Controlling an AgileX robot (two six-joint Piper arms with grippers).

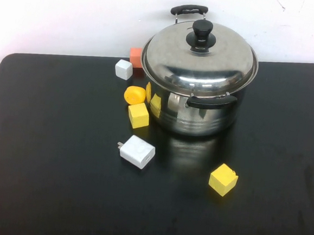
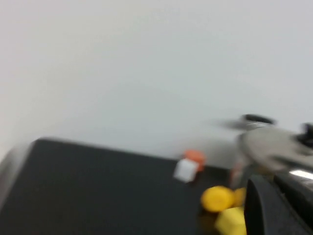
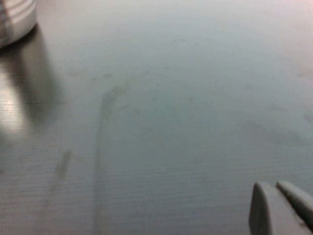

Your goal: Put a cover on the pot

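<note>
High view shows you the domed steel lid (image 1: 199, 58) already on the shiny steel pot (image 1: 198, 112); left tool (image 2: 274, 205) high up, right tool (image 3: 279, 208) above bare desk (image 3: 171, 122), both tools' fingers shut.

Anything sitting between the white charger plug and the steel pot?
Nothing: in the high view, bare black table separates the white charger plug from the lidded stainless-steel pot. Neither gripper shows there.

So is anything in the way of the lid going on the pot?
Nothing visible: the lid already sits on the pot. The left gripper is high up, away from the pot, and the right gripper is over the table nearby.
</note>
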